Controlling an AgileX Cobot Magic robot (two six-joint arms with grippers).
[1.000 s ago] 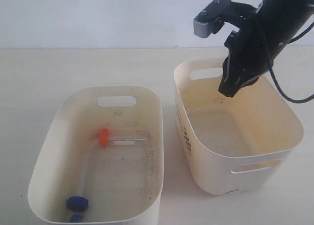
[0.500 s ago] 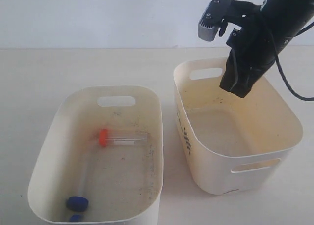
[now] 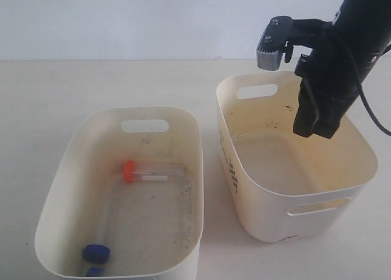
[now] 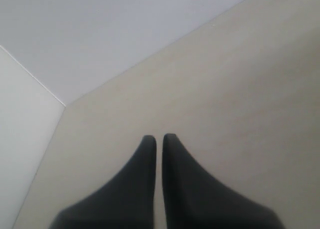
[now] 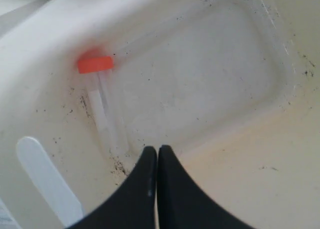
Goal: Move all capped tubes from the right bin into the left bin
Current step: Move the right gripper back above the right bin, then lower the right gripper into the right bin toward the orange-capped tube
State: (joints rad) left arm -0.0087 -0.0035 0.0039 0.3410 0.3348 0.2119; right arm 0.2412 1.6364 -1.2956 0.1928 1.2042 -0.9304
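currently left bin point(image 3: 66, 167) holds orange-capped tube point(image 3: 149, 170), blue-capped tube point(image 3: 96, 252); right bin point(image 3: 263, 213) one orange tube point(image 5: 101, 101); left fingers point(image 4: 135, 189), right fingers point(image 5: 135, 194) closed.

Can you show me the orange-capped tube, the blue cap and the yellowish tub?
orange-capped tube point(image 3: 154, 171), exterior view, middle of its clear body.
blue cap point(image 3: 96, 252), exterior view, centre of the larger blue cap.
yellowish tub point(image 3: 263, 216), exterior view, on its near outer wall.

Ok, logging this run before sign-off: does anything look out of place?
One orange-capped tube lies in the right bin, tucked along the floor's edge beside a wall, hidden in the exterior view. The right gripper above is shut, empty.
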